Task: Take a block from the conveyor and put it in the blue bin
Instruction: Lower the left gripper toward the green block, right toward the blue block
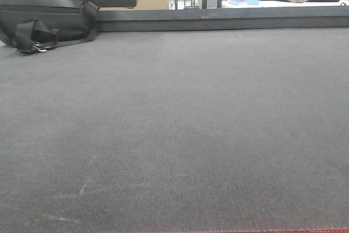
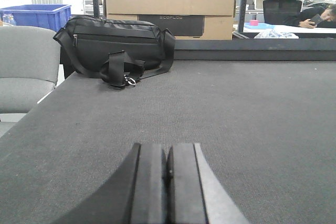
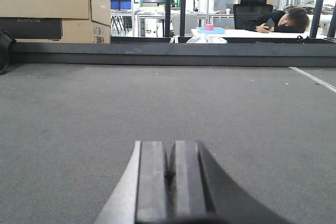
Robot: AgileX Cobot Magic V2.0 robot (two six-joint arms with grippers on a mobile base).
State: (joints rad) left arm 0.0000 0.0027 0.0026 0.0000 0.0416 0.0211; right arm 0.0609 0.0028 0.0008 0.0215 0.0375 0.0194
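Note:
The conveyor (image 1: 180, 129) is a wide dark grey woven belt filling the front view, with a thin red edge (image 1: 305, 231) at the bottom. It also shows in the left wrist view (image 2: 236, 114) and the right wrist view (image 3: 157, 103). No block shows on the belt. A blue bin (image 2: 38, 16) stands beyond the belt's far left corner. My left gripper (image 2: 167, 153) is shut and empty, low over the belt. My right gripper (image 3: 170, 150) is shut and empty, low over the belt. Neither gripper shows in the front view.
A black bag (image 2: 113, 45) with loose straps lies on the belt's far left; it shows in the front view too (image 1: 43, 17). A cardboard box (image 2: 168, 3) stands behind it. A dark rail (image 1: 229, 21) bounds the far side. A grey chair (image 2: 26, 66) is at left. A person (image 3: 278, 20) leans on a far desk.

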